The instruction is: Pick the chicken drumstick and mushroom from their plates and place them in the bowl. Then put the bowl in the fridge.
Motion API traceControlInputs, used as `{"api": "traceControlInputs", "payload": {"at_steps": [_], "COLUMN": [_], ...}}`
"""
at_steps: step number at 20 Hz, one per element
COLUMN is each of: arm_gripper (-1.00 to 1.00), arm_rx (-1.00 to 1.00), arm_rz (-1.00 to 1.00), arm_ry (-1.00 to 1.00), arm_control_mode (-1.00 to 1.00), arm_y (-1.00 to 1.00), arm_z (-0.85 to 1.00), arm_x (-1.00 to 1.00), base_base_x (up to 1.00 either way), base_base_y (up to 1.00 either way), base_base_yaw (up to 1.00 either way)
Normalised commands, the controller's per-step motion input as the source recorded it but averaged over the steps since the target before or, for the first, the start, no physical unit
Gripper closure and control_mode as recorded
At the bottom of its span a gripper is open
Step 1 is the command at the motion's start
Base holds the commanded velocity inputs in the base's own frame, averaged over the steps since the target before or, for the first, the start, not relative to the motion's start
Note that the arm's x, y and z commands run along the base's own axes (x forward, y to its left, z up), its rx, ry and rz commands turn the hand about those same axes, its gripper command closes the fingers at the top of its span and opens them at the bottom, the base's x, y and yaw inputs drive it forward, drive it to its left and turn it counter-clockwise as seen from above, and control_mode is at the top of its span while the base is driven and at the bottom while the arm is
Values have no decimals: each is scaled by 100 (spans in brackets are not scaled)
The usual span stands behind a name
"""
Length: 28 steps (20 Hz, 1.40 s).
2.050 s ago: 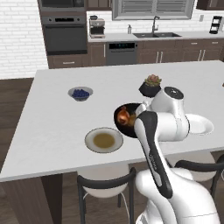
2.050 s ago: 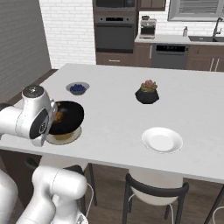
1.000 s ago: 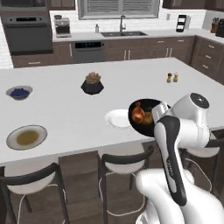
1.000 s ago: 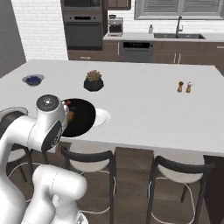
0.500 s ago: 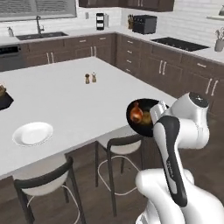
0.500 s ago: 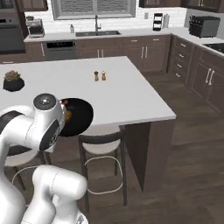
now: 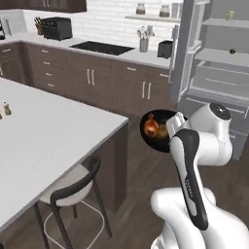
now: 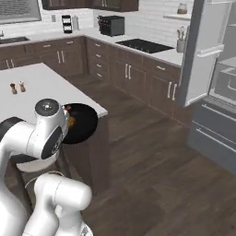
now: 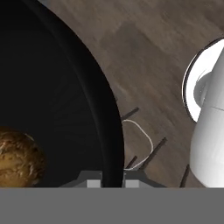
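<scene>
Now we face the fridge (image 7: 214, 63) at far right, its door open. Nearer, our gripper (image 9: 111, 177) pinches the rim of the bowl (image 7: 156, 131), carried above the floor, with the chicken drumstick (image 7: 151, 127) inside.

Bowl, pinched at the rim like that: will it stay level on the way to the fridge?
Probably stiff: the bowl looks glossy and rigid, no sag. The gripper pinches one rim edge, so the far side may droop. The chicken drumstick lies loose inside and could slide on the smooth surface.
</scene>
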Motion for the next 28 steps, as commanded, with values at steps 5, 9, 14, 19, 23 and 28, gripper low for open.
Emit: {"api": "traceControlInputs", "payload": {"at_steps": [5,9,14,19,23,28], "arm_gripper": [100,100,100,100,100,100], "arm_rx": [0,0,0,0,0,0], "arm_rz": [0,0,0,0,0,0], "arm_ry": [0,0,0,0,0,0], "arm_control_mode": [100,100,100,100,100,100], "arm_y": [0,0,0,0,0,0], "arm_z": [0,0,0,0,0,0], "arm_x": [0,0,0,0,0,0], "base_base_x": [37,85,100,100,100,78], "base_base_y": [-12,0,-5,21,50,-16], "base_base_yaw": [-71,-46,-35,-30,-19,-22]}}
